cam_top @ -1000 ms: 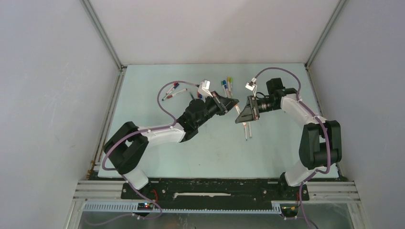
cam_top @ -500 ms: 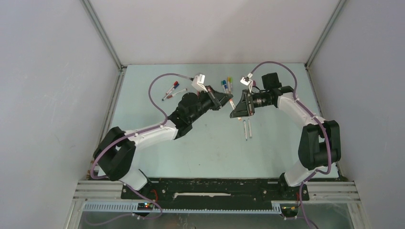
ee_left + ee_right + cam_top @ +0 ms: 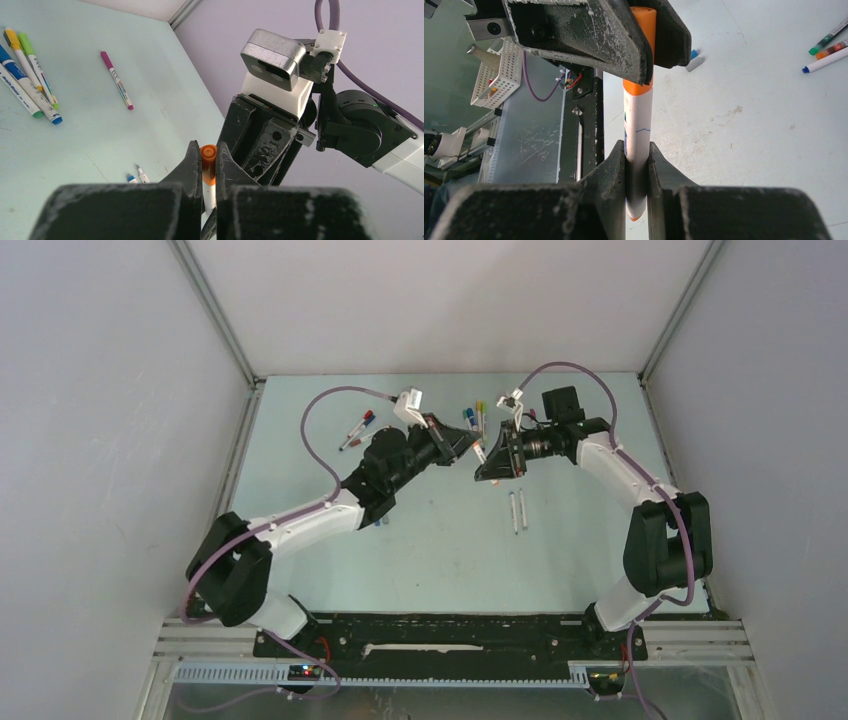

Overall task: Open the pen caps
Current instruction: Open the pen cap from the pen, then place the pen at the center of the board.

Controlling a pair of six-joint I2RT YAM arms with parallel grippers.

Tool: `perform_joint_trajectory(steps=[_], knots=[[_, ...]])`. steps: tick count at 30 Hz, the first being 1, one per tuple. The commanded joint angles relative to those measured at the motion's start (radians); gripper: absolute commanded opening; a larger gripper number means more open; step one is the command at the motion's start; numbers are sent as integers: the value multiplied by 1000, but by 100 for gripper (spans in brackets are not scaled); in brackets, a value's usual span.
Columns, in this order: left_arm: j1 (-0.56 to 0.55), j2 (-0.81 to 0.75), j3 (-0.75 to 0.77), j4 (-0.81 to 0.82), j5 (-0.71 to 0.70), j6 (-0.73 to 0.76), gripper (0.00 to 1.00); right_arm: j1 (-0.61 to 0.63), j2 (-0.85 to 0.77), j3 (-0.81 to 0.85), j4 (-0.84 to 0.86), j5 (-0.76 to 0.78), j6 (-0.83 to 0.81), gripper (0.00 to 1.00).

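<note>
One pen [image 3: 638,135] is held in the air between the two arms, above the far half of the pale table [image 3: 440,550]. Its barrel is white with a faint blue mark, and an orange cap [image 3: 644,50] still sits on one end, a short plastic sleeve with a flat top. The left gripper [image 3: 208,167] is clamped on that orange cap, its dark fingers hiding only part of it, while the right gripper [image 3: 636,167] is closed around the white barrel lower down. Other capped pens [image 3: 30,75] in blue, green, yellow and pink lie loose on the table beyond, and two [image 3: 517,510] lie side by side nearer.
</note>
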Motion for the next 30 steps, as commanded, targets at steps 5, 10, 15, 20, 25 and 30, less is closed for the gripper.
perform_joint_trajectory(steps=[5,10,15,20,25,30], knots=[[254,-155,85,378,-518,129,0,5,18,-62,-283,-33,-43,0],[288,-164,68,438,-508,78,0,20,20,-62,-296,-52,-63,0],[321,-170,48,490,-463,34,0,22,8,-61,-307,-67,-91,0],[346,-227,-36,482,-355,21,0,-8,-11,-60,-307,4,-125,0],[370,-363,-185,362,-243,4,0,-43,-37,-61,-301,112,-138,0],[377,-510,-295,110,-117,39,2,-77,-61,-62,-293,265,-144,0]])
